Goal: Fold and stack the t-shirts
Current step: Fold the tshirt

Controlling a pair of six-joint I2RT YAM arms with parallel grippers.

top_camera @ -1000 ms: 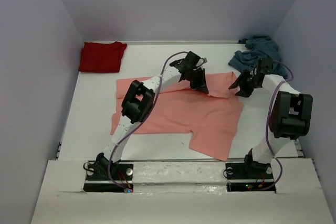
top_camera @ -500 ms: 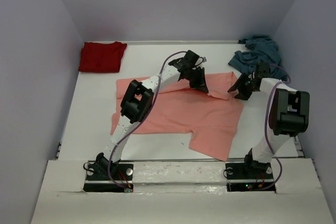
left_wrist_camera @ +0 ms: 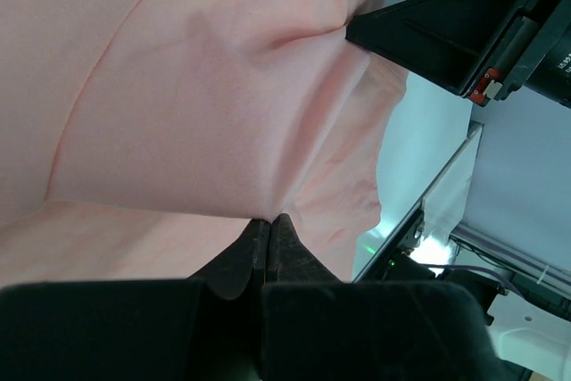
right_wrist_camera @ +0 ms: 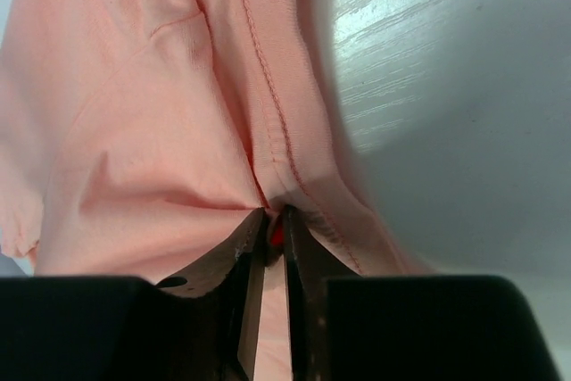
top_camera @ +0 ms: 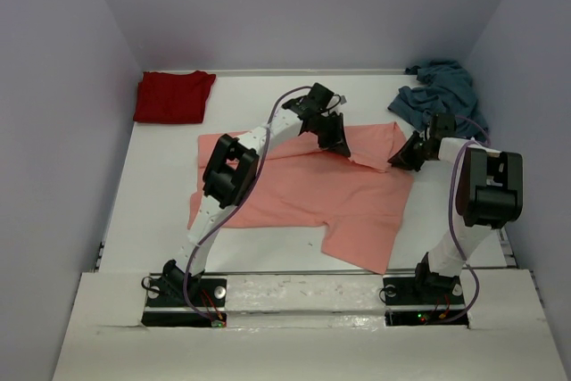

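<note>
On the table (top_camera: 161, 211) the pink shirt (top_camera: 303, 194) was spread, its far edge clamped in the shut left pincer (left_wrist_camera: 268, 223) and right pincer (right_wrist_camera: 271, 222); the red shirt (top_camera: 174, 95) was folded, the teal shirt (top_camera: 437, 91) crumpled.

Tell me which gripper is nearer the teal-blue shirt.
Right. The right gripper pinches the salmon-pink shirt close beside the teal-blue shirt; the left gripper pinches it farther left.

White links (top_camera: 268, 138), black joints (top_camera: 230, 171) and purple cables (top_camera: 451, 216) lead to the black left hand (top_camera: 343, 147) and right hand (top_camera: 395, 162).
</note>
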